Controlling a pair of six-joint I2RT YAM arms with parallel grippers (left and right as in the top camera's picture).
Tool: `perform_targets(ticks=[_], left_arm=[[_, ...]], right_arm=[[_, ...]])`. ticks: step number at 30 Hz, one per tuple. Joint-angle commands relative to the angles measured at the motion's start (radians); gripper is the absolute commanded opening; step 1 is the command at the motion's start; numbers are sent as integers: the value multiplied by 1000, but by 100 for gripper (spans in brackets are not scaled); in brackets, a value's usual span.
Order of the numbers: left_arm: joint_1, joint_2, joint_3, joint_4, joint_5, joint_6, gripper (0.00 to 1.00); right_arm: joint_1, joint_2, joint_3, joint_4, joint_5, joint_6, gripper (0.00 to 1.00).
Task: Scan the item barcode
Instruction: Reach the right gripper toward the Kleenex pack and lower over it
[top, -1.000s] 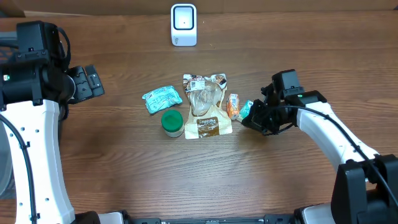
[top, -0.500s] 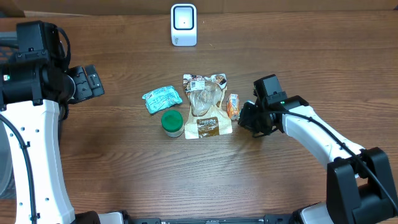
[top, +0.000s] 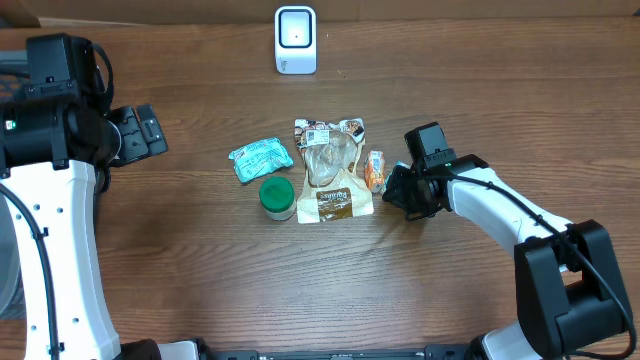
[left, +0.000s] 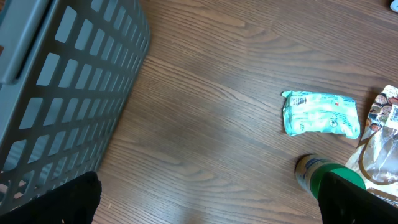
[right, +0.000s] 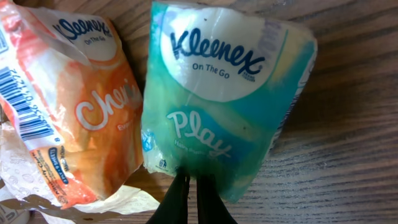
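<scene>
Glossy teal film wraps the soft, rounded tissue pack (right: 217, 112), lying on the wood-grain counter (right: 348, 162) against a crinkled orange pack (right: 81, 112). The right fingers (right: 178, 200) are closed at its lower edge; the left fingers (left: 348, 196) stand wide apart.

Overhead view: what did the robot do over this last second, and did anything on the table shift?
The right gripper, shut, slid left toward the orange pack, its arm folding in. It now covers most of the teal tissue pack, which showed beside it earlier. Whether it pinches the wrapper is unclear. The left gripper, wide open, the scanner and the green-lidded jar stayed put.
</scene>
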Motion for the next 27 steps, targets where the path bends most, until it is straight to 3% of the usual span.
perform_targets(ticks=[1,10,16,22,27], left_arm=[[4,3,3,0,-9,-14,100],[4,3,2,0,-9,-14,100],[4,3,2,0,-9,-14,100],[4,3,2,0,-9,-14,100],[4,3,2,0,-9,-14,100]], right_arm=[[2,7,-6,-19,66,-3,5],[-71,6,34,-146,194,-12,4],[-152,5,169,-236,191,-61,11],[-132,6,201,-220,-94,-159,11],[-42,6,179,-185,-114,-117,11]])
